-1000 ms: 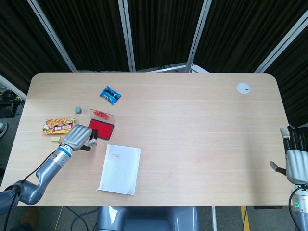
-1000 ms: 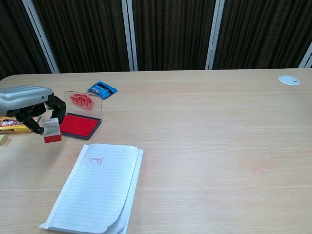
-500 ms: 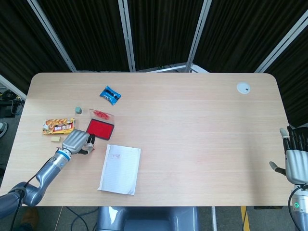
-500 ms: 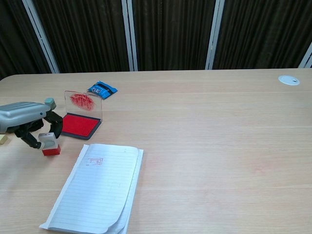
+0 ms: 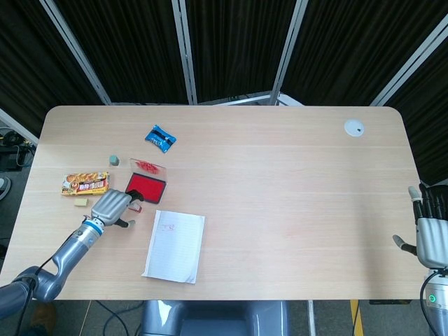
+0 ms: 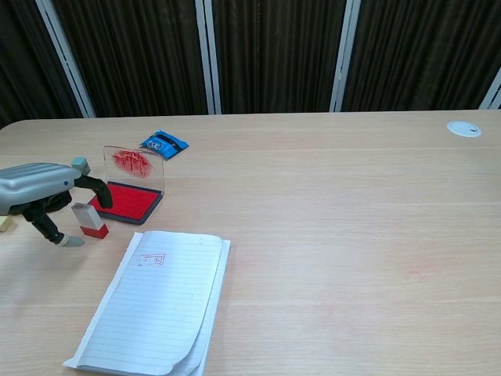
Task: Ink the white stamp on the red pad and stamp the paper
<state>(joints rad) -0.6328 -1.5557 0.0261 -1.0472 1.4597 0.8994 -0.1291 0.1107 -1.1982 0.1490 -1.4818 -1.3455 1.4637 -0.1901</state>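
Note:
The white stamp with a red base (image 6: 89, 220) lies tilted on the table just left of the red ink pad (image 6: 125, 201), whose clear lid (image 6: 135, 166) stands upright. My left hand (image 6: 39, 184) hovers over the stamp with its fingers spread around it, and no grip shows. In the head view the left hand (image 5: 110, 206) covers most of the stamp (image 5: 134, 207) beside the ink pad (image 5: 147, 187). The lined paper (image 6: 156, 305) lies in front and bears a red stamp mark (image 6: 150, 259). My right hand (image 5: 430, 231) rests off the table's right edge, fingers extended, holding nothing.
A blue packet (image 5: 160, 138) lies behind the ink pad. A snack box (image 5: 85, 183), a small grey cube (image 5: 113, 160) and a beige eraser (image 5: 82, 203) sit near the left edge. A white disc (image 5: 354, 128) is set in the table's far right corner.
My left hand lowered the stamp from the air to the table, then spread its fingers; the stamp now lies free beside the pad. The right hand has not moved.

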